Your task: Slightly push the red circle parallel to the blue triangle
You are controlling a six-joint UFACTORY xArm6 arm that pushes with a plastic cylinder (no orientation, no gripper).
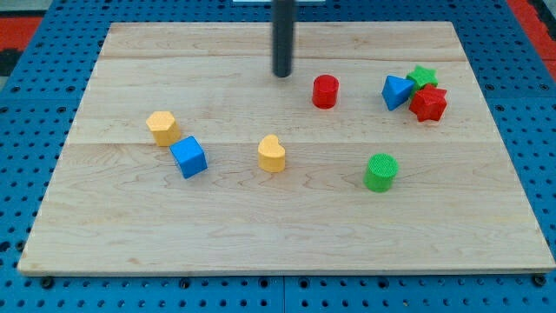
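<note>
Near the board's top edge, the rod's tip (282, 75), bare and holding nothing, stands just up-left of the red circle (325, 91), with the blue triangle (397, 91) farther toward the right edge

This is looking like a robotics lab bench rather than any home or shop. A pale wooden board (287, 243), made of glued planks, is lying flat on a blue perforated base (26, 104) whose regular grid of holes is showing on all sides, the sort of mounting plate used for fixing test rigs. A red surface (17, 35) is peeking in at the view's top corners. Small plastic blocks in plain colours are sitting scattered on the board like test pieces, among them a red circle (325, 91) and a blue triangle (397, 91). A straight dark rod is hanging over the board, my tip (282, 76) sitting near its top edge
</note>
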